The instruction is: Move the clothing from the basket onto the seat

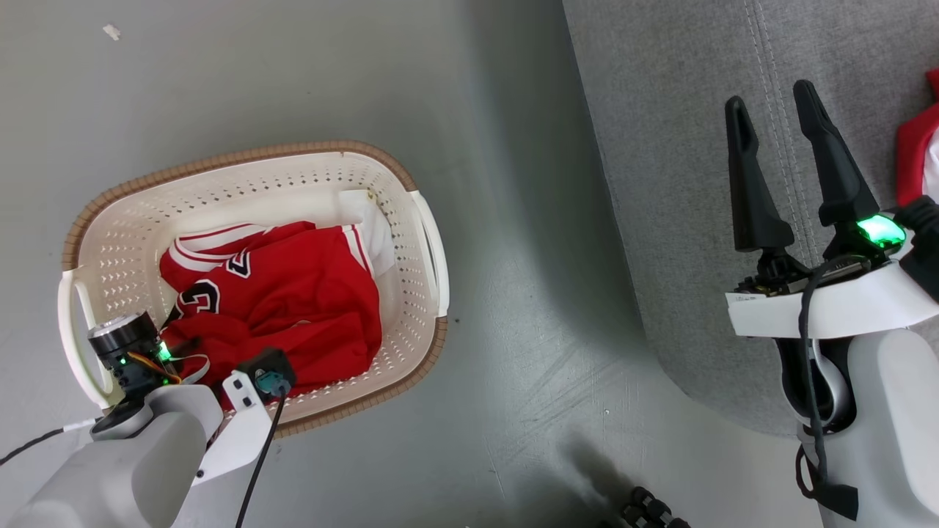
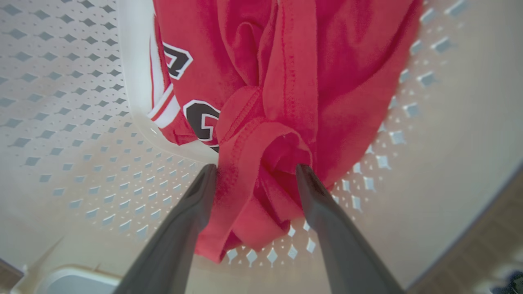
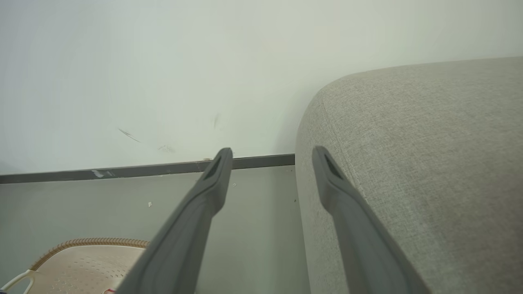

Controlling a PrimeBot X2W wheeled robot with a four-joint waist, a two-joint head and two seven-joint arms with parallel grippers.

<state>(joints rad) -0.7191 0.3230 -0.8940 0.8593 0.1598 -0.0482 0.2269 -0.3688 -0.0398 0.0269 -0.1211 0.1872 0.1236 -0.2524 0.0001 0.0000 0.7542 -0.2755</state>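
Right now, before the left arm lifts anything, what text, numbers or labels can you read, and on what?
Nothing can be quoted with certainty.
On the jersey in the basket: black, white-edged numerals, folded and cut off, so not readable for sure.
On the white band at the right wrist: faint marks, too small to read.
On the seat: no text seen.
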